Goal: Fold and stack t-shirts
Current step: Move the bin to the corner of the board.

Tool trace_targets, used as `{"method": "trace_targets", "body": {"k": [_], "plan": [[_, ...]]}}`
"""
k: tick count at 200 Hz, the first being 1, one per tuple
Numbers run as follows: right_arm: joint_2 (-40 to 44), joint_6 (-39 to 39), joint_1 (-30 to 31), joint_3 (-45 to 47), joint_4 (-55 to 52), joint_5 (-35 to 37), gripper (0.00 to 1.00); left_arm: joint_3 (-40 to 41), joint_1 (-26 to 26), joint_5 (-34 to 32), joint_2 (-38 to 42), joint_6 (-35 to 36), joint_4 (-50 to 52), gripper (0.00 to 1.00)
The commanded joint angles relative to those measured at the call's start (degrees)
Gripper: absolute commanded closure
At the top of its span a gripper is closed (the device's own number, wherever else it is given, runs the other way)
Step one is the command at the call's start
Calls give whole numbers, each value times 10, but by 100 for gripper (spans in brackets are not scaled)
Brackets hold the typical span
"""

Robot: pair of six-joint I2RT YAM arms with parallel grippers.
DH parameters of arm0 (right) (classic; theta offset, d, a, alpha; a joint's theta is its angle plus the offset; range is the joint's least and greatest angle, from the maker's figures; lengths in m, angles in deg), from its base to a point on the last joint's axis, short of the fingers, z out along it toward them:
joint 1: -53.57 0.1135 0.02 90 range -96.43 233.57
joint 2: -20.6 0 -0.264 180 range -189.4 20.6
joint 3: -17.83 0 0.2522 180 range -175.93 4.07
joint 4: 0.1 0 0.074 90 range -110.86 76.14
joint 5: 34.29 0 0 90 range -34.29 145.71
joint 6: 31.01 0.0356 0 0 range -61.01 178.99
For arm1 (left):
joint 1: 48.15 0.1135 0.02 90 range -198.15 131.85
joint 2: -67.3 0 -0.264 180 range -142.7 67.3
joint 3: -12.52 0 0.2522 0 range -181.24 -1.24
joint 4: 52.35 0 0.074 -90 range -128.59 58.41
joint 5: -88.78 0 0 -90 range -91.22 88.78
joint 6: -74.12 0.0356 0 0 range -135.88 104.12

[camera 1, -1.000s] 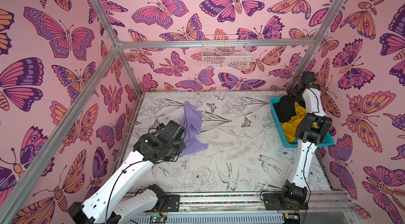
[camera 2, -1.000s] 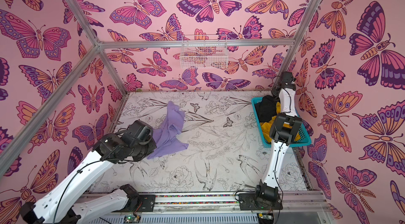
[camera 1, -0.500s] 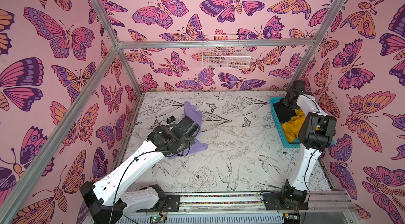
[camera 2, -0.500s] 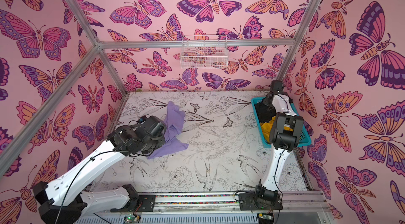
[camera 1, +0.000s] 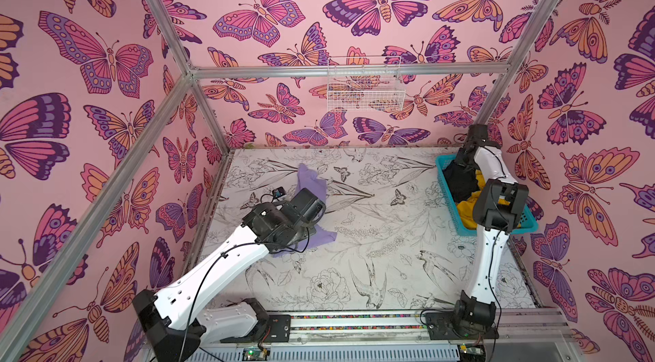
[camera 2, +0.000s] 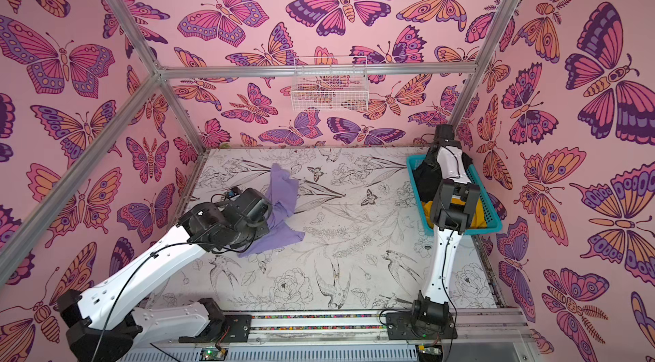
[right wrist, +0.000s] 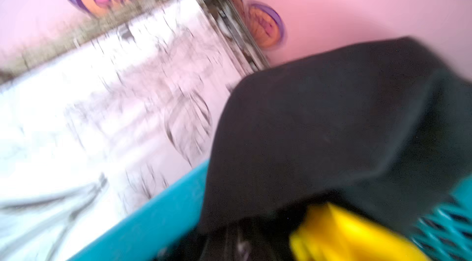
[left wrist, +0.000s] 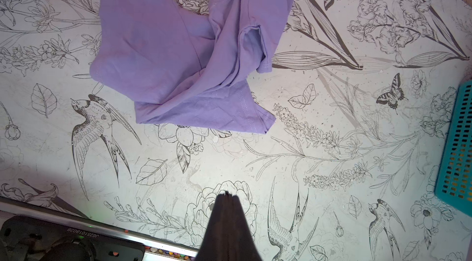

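— A flower-printed table is seen, closed in by butterfly-papered walls. Where is the lavender t-shirt found?

— It is laid crumpled on the table on the left arm's side, with a sleeve turned over the body. Nothing is folded. It is presumably placed there so that it can be flattened first. The left gripper is held closed and empty above the bare table, apart from the cloth.

— And the other shirts?

— The black t-shirt and the mustard t-shirt are bundled in the teal basket at the right edge, probably as the waiting supply. The right gripper is set into the basket's far end, closed. Black cloth appears to be pinched by it, though the right wrist view is too blurred for that to be confirmed.

— Is any stack formed?

— None is seen.
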Motion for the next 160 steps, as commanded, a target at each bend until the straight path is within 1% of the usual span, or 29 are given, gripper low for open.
{"method": "trace_targets", "body": {"k": [1, 17, 36, 46, 53, 66, 82, 86, 98, 121, 132, 142, 145, 146, 149, 150, 152, 154, 157, 160], "plan": [[-77, 35, -2, -117, -3, -61, 100, 7, -2, -23, 4, 4, 5, 100], [-88, 76, -3, -128, 63, -81, 100, 2, -2, -23, 1, -2, 5, 100], [-69, 119, 0, -94, 151, -109, 97, 4, -2, -26, -2, -18, 5, 100], [-51, 125, 3, -72, 181, -120, 95, 5, -2, -32, -6, -21, 5, 100], [-37, 116, 10, -57, 189, -116, 95, 3, -2, -38, -11, -18, 5, 100], [-2, 72, 25, -27, 193, -102, 96, -7, -4, -55, -26, -1, 5, 100], [58, 19, 47, 35, 189, -77, 98, -31, -9, -95, -44, 32, 5, 100], [76, 8, 53, 59, 188, -70, 98, -38, -9, -102, -68, 40, 5, 100], [137, -16, 71, 134, 187, -48, 98, -58, -12, -131, -85, 62, 6, 100], [263, -37, 106, 284, 198, -20, 95, -84, -16, -176, -95, 91, 5, 100], [318, -43, 127, 333, 188, -4, 92, -89, -17, -191, -90, 104, 5, 100], [361, -40, 148, 361, 164, -2, 78, -88, -17, -198, -83, 115, 5, 100], [372, -40, 154, 368, 158, -6, 70, -88, -17, -200, -80, 118, 5, 100], [377, -41, 156, 370, 157, -7, 67, -87, -17, -201, -79, 119, 5, 100], [390, -41, 163, 377, 150, -12, 53, -86, -17, -200, -76, 120, 5, 100], [394, -41, 166, 379, 147, -14, 51, -85, -17, -200, -75, 121, 5, 100], [402, -41, 170, 385, 142, -18, 38, -83, -17, -200, -73, 122, 6, 100], [409, -39, 174, 389, 138, -23, 30, -80, -17, -199, -71, 121, 6, 100], [422, -38, 182, 397, 134, -33, 27, -76, -17, -200, -68, 120, 6, 100], [434, -37, 189, 406, 130, -45, 28, -72, -17, -201, -65, 119, 5, 100]]}}
